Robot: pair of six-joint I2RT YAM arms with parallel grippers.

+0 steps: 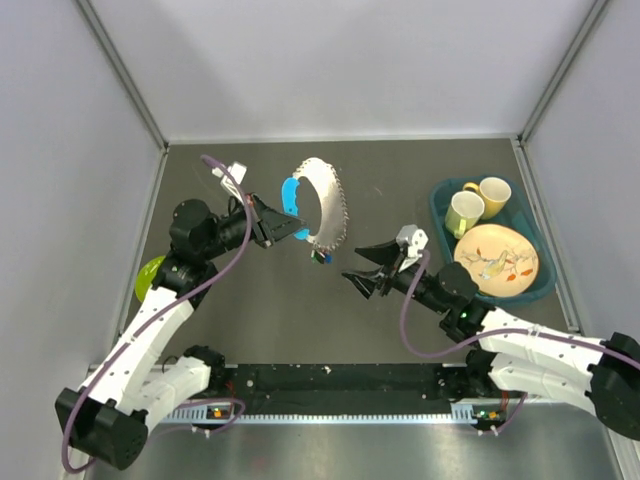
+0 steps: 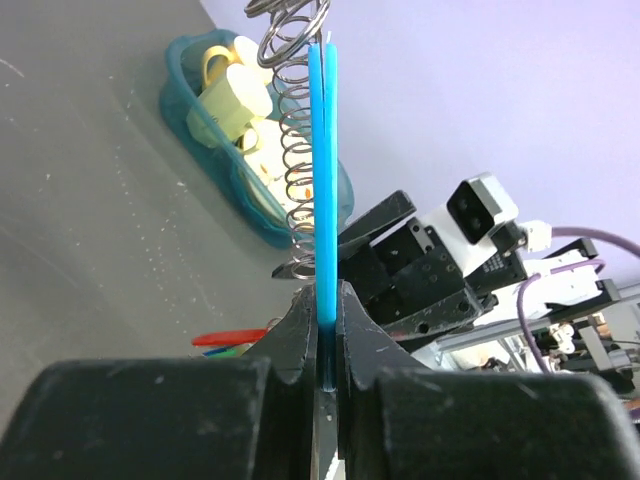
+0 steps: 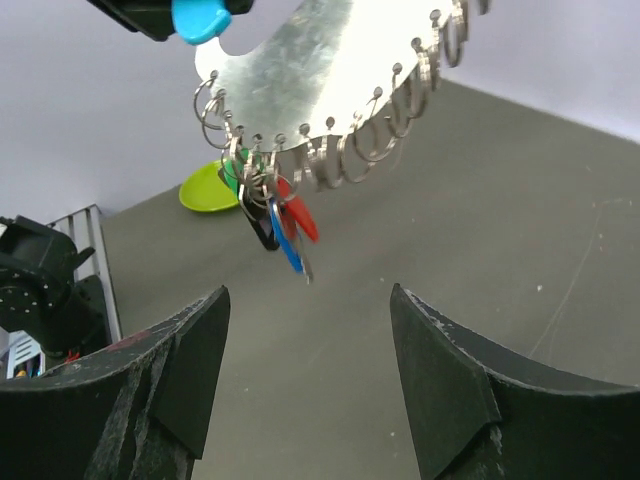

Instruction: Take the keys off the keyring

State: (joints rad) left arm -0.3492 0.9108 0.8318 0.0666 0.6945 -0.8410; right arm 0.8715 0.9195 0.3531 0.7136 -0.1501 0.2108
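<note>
Your left gripper (image 2: 328, 300) clamps the blue tab (image 2: 322, 150) edge-on, holding the strap (image 3: 300, 60) aloft so the keys (image 3: 282, 222) dangle free from the keyring (image 3: 238, 150). Your right gripper (image 3: 308, 300) gapes empty at their 4 o'clock, probably lining up a pull.

The keyring (image 3: 238, 160) is a small thin metal ring at the low end of a curved silvery strap (image 3: 300, 70). The strap has wire loops along its edge and a bright blue tab (image 1: 291, 195). It all hangs in the air above the desk (image 1: 300, 320), with the tab pinched between the left fingers (image 2: 295, 340). The keys (image 3: 280, 215) are red, blue, green and one dark. They dangle from the ring in a bunch.
</note>
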